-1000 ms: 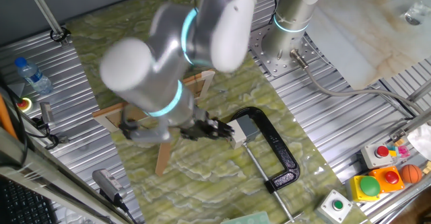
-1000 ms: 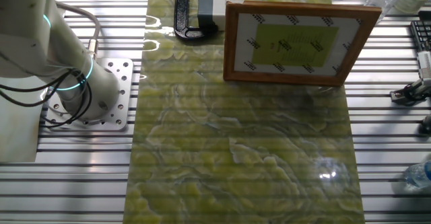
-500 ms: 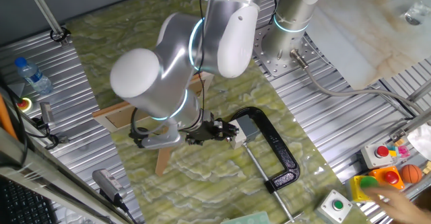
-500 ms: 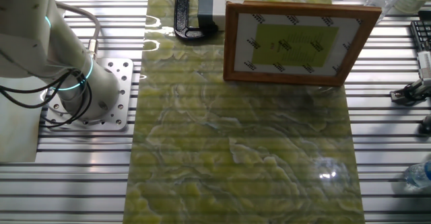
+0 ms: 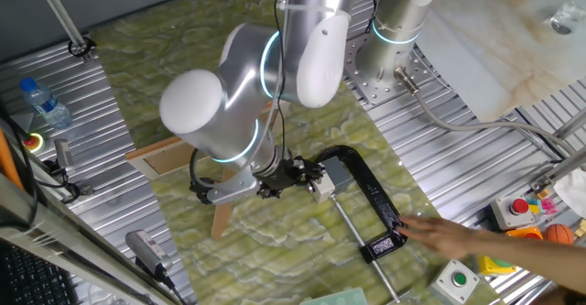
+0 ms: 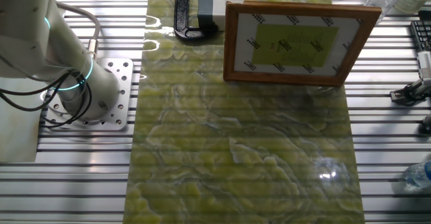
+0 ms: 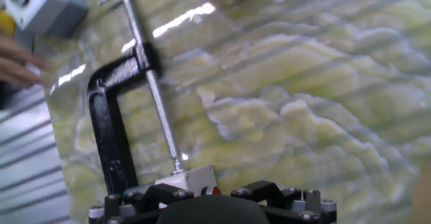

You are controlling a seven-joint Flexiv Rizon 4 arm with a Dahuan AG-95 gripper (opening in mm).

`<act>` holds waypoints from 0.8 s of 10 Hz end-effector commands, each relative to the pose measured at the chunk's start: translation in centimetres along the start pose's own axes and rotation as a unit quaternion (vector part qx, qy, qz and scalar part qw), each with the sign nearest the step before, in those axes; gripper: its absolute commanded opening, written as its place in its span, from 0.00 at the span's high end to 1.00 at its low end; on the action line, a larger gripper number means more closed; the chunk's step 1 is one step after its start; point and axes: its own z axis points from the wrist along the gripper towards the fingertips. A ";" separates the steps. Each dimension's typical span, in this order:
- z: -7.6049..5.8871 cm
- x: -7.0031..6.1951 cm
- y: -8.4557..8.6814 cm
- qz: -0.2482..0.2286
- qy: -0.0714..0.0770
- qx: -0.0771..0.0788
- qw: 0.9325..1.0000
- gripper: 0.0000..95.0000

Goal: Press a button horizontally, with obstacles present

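Button box (image 5: 323, 185): small white-grey cube, clamped in black C-clamp (image 5: 371, 204), gripper (image 5: 291, 174) right beside it. Finger state: cannot tell.

button (image 5: 324, 182): white-grey cube, seemingly clamped | obstacles (image 6: 294, 44): wood frame panel, upright

My feeds are evenly lit and fairly bright — light seems to come from overhead, throwing white glare streaks on the glossy green mat (image 6: 236, 136), with one sharp spot low on the right in the other fixed view. Both fixed views are sharp on static things; a person's hand (image 5: 449, 236) is smeared by motion blur. The hand view is softest — the black clamp (image 7: 108, 130) and a grey box (image 7: 40, 5) look hazy, and glare runs along the clamp's screw. Shadows under the arm are soft.
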 end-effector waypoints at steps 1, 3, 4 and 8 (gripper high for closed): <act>0.1 0.0 0.0 0.014 0.002 0.002 1.000 0.00; 0.1 0.0 0.0 -0.018 0.022 -0.022 0.999 0.00; 0.1 0.0 0.0 -0.033 0.025 -0.036 0.999 0.00; 3.5 0.5 2.0 -0.060 0.037 -0.081 0.994 0.00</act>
